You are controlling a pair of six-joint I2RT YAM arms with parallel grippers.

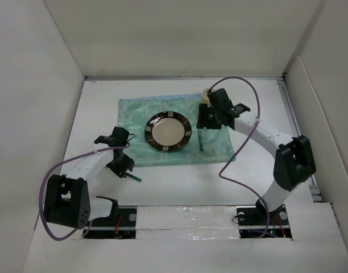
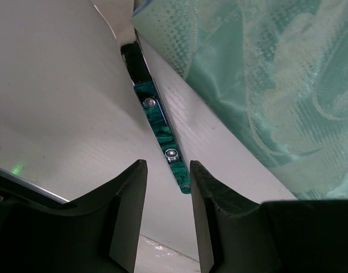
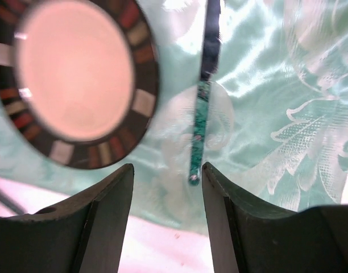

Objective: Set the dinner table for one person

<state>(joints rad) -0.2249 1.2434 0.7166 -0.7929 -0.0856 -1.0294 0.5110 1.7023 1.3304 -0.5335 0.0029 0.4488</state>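
The large matte white worktop [image 1: 106, 114] spreads under everything, boxed in by white panels, with both arms bolted at its near edge. On it, just off the near-left corner of the mint-green patterned cloth placemat [image 1: 134, 114], lies a slim piece of cutlery with a marbled green riveted handle [image 2: 161, 136]. The left claw [image 2: 167, 170] hangs open astride the handle's end, which sits nearer one finger than the other.

That's my worry. Closing off-centre could skid the flat handle away. Or a finger could snag the cloth beside it and drag the mat and the round dark-rimmed, cream-centred plate [image 1: 169, 132].

The right claw [image 3: 167, 168] gapes too, above a second green-handled piece [image 3: 199, 125] on the mat right of the plate. A pale yellow cup [image 1: 206, 94] close behind it looks easy to knock. A purple cable [image 1: 222, 172] loops near the mat's corner.
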